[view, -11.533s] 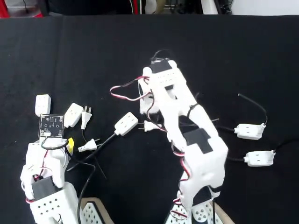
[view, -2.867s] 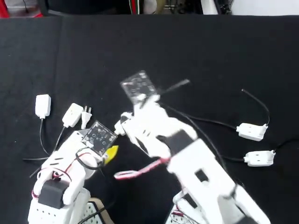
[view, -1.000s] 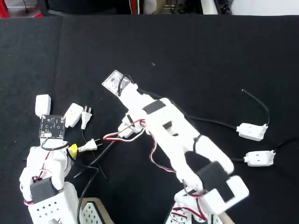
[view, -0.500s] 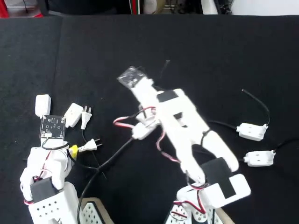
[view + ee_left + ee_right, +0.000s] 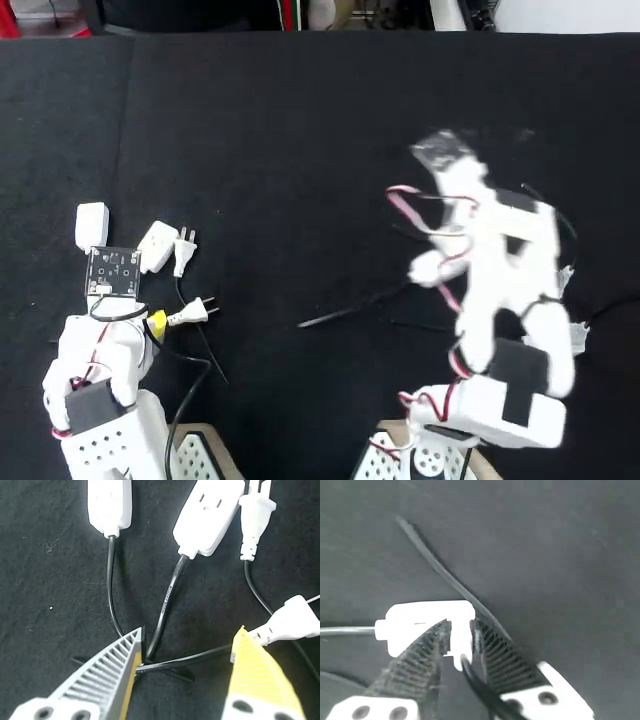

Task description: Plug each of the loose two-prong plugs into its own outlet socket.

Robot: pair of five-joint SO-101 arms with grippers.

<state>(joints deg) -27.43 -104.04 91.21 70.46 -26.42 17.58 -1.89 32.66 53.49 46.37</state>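
Note:
My left gripper (image 5: 190,630) stands open low over crossed black cables, its yellow finger (image 5: 155,320) beside a loose white plug (image 5: 295,625) (image 5: 190,313). Farther out lie two white sockets (image 5: 109,505) (image 5: 210,512) and a second plug (image 5: 256,505) next to the nearer socket (image 5: 157,245). My right gripper (image 5: 460,630) is shut on a white corded piece (image 5: 427,615), a socket by its look. In the high view it hangs at the right arm (image 5: 425,268), trailing a black cable (image 5: 345,310).
Two more white sockets (image 5: 567,274) (image 5: 580,332) peek out from behind the right arm at the table's right side. The black cloth stretches bare across the far half. The left arm's base (image 5: 100,420) sits at the near left edge.
The right arm has swung from the table's middle to the right, carrying the white piece and dragging its black cable along. The left arm has kept still.

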